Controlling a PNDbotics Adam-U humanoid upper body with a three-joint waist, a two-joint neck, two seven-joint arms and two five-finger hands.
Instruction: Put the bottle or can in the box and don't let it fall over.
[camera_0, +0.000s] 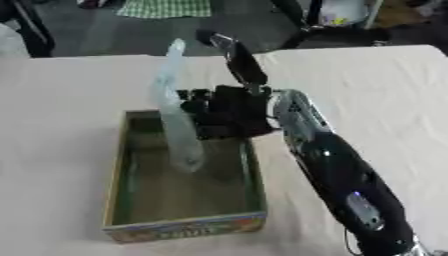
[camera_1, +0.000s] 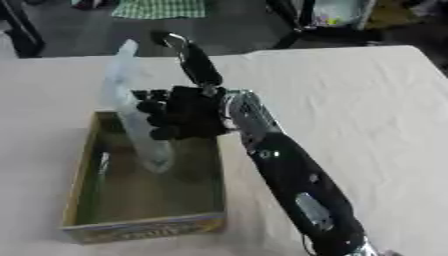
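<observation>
White cloth covers the table (camera_0: 79, 100); dark floor and clutter past its far edge. Box (camera_0: 122, 165), open-topped, greenish inside, printed front wall, sits near the table's front edge, left of centre. Clear plastic bottle (camera_0: 175, 112) stands in the box's far half, base at the box floor, leaning a little, its top tilted toward the left and rising well above the box walls. Right hand (camera_1: 188, 115) comes in from the front right, arm crossing the box's right wall, black fingers (camera_1: 150, 106) curled against the bottle's right side at mid-height, touching it. Thumb (camera_1: 197, 60) sticks up and back, clear of the bottle. Left hand not visible in either view. Bottle cap not clear enough to make out.
</observation>
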